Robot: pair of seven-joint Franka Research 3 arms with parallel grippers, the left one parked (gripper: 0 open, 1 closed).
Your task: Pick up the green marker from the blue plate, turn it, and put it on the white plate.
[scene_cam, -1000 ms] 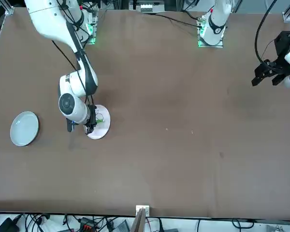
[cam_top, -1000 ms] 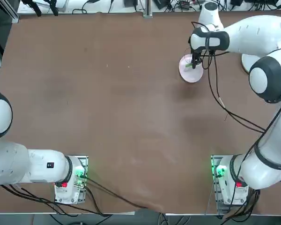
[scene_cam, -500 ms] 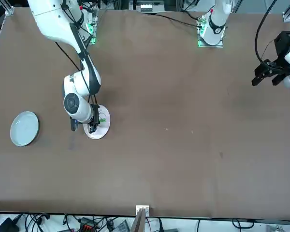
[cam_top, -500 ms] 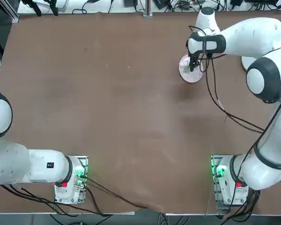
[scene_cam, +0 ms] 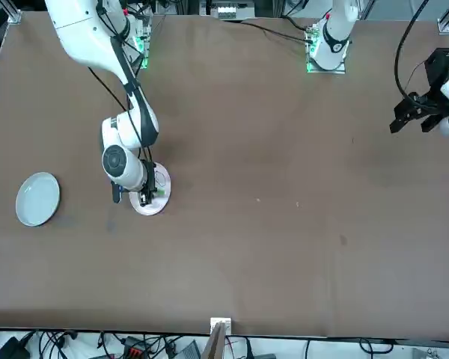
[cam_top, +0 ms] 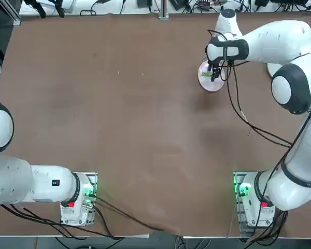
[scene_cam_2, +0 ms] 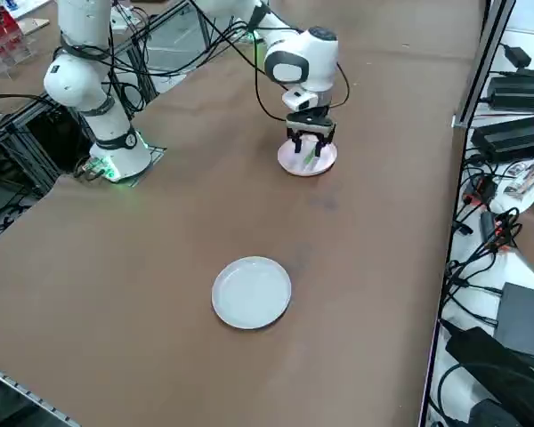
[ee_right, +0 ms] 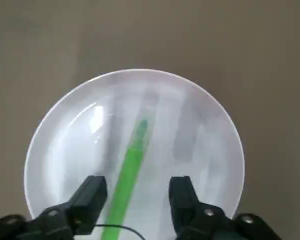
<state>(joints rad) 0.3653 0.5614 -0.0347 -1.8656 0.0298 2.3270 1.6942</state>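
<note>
Because the green marker [ee_right: 126,185] looks light, stiff and slippery, you'd regrip it mid-barrel, your right gripper [ee_right: 138,185] released above the white plate [ee_right: 210,150] toward the table's [cam_top: 129,129] far edge.

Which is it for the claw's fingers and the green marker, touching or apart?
Apart. The wrist view shows the right claw open, with plate visible between each finger and the green marker.

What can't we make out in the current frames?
- Marker's near end: cut off by the wrist view's bottom edge.
- The other plate: top view, mostly hidden by the right arm.
- Far rim of the marker's plate: front view, partly behind the right tool.
</note>
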